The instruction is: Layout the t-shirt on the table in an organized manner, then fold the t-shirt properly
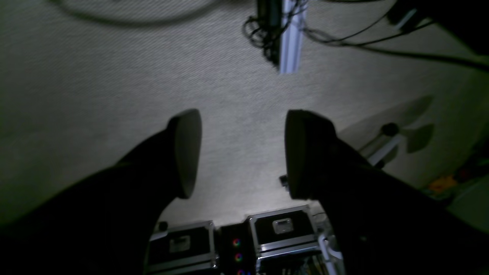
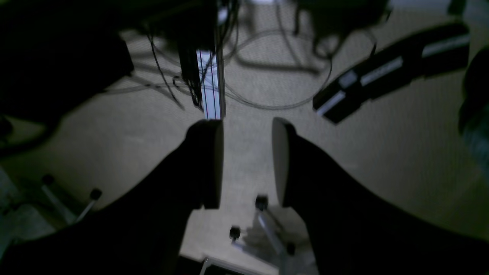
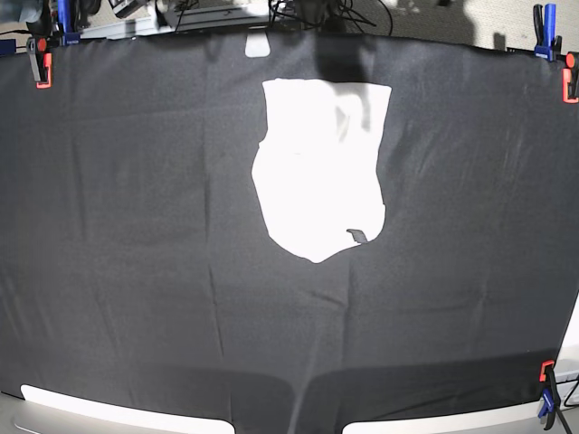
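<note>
Lying on the table (image 3: 118,271), t-shirt (image 3: 318,172), out of both jaws' reach.

I count one t-shirt (image 3: 321,167) on one table (image 3: 136,271). Clamps: two at the far-left corner, red (image 3: 42,65) and blue (image 3: 63,23); two at the far-right corner, blue (image 3: 543,27) and red (image 3: 570,80); a red-and-blue pair (image 3: 546,391) at the near-right corner. Two grippers, left (image 1: 242,152) and right (image 2: 247,162), each with two fingers apart.

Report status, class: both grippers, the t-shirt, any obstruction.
Left gripper open, empty. Right gripper open, empty. T-shirt on table, untouched. Nothing in the way.
</note>
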Robot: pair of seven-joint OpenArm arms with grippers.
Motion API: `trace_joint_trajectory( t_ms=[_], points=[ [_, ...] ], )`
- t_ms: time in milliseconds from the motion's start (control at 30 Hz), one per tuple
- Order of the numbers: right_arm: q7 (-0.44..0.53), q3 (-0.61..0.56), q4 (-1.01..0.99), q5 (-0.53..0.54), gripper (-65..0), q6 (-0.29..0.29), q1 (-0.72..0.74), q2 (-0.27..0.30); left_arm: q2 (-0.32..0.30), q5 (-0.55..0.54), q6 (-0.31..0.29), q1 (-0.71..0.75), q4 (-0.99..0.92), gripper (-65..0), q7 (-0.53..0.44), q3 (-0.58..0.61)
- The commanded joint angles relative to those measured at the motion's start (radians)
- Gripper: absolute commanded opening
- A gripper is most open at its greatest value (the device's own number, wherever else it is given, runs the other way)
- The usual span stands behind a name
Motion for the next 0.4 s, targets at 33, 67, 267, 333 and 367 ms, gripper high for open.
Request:
trace_joint_trajectory(
  t_ms=[33, 67, 267, 333, 367],
  points=[
    [0.01, -0.002, 0.0, 0.004, -44.1, 0.01, -0.005, 0.01, -0.007, 0.002, -0.008, 0.007, 0.002, -33.2, 0.006, -0.002],
    [0.015, -0.002, 0.0, 0.004, -44.1, 0.01, -0.005, 0.01, -0.007, 0.002, -0.007, 0.007, 0.002, -33.2, 0.006, -0.002],
    [0.018, -0.002, 0.0, 0.004, -44.0, 0.012, -0.006, 0.01, -0.006, 0.002, -0.008, 0.009, 0.002, -33.2, 0.005, -0.002],
    [0.029, -0.002, 0.0, 0.005, -44.0, 0.015, -0.006, 0.01, -0.003, 0.002, -0.008, 0.009, 0.002, -33.2, 0.005, -0.002],
    [0.035, -0.002, 0.0, 0.01, -44.0, 0.018, -0.006, 0.01, -0.001, 0.003, -0.008, 0.008, 0.002, -33.2, 0.004, -0.002]
  ],
)
